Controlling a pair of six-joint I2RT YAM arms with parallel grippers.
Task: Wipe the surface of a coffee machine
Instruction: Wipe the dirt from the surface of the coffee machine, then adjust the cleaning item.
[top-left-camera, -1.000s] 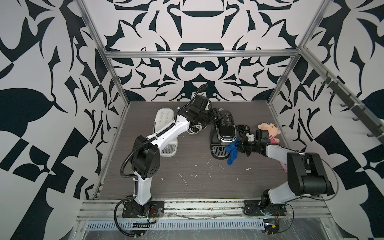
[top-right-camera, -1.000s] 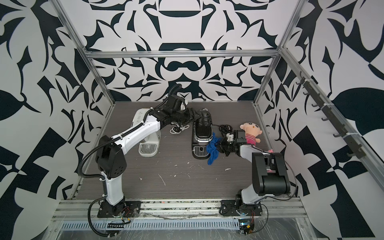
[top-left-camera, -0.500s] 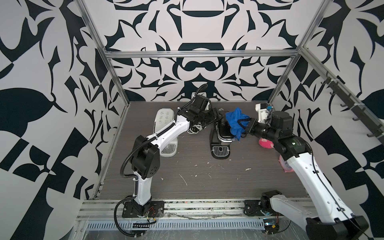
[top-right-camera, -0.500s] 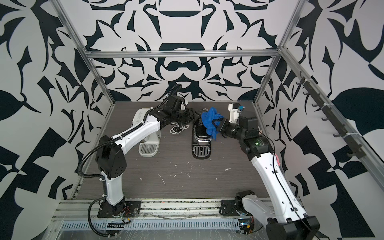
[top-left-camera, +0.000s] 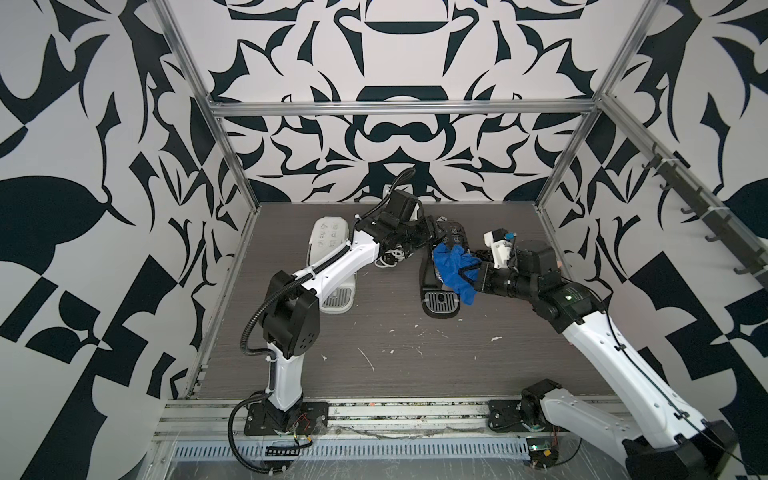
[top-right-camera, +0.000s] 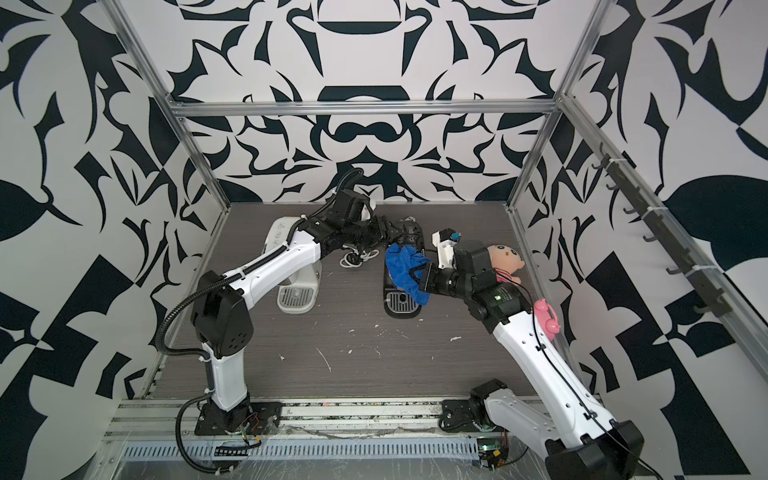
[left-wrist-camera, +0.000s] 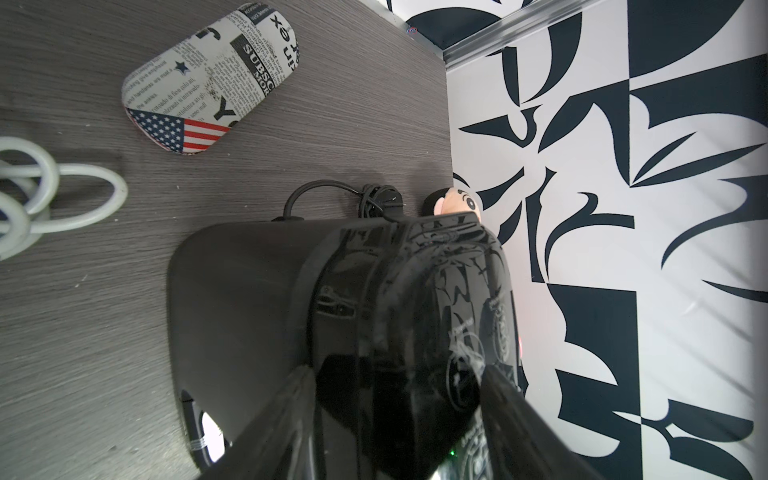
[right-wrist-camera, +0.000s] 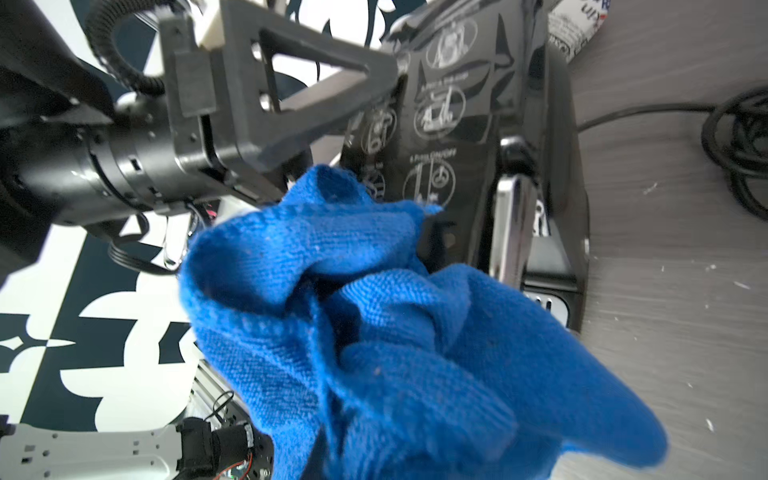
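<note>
A black coffee machine (top-left-camera: 441, 300) (top-right-camera: 401, 306) stands mid-table. My left gripper (top-left-camera: 432, 235) (top-right-camera: 388, 235) (left-wrist-camera: 395, 374) reaches in from the left, its jaws closed round the machine's glossy upper body (left-wrist-camera: 415, 270), one finger on each side. The right gripper (top-left-camera: 478, 276) (top-right-camera: 424, 274) comes from the right, shut on a bunched blue cloth (top-left-camera: 453, 266) (top-right-camera: 401, 266) (right-wrist-camera: 395, 332). The cloth lies against the machine's top and front, above the drip tray. In the right wrist view the cloth hides the right fingers.
A white coffee machine (top-left-camera: 332, 266) stands to the left, partly under my left arm, with a coiled white cable (top-left-camera: 388, 259) beside it. A doll (top-right-camera: 505, 259) and a pink toy (top-right-camera: 548, 318) lie by the right wall. A newspaper-print case (left-wrist-camera: 212, 79) lies behind the black machine, and black cord (left-wrist-camera: 374, 199) to its right.
The right arm rose from low beside the machine's front, carrying the blue cloth up over the top, then down a little onto the upper front. The left arm has not moved.
</note>
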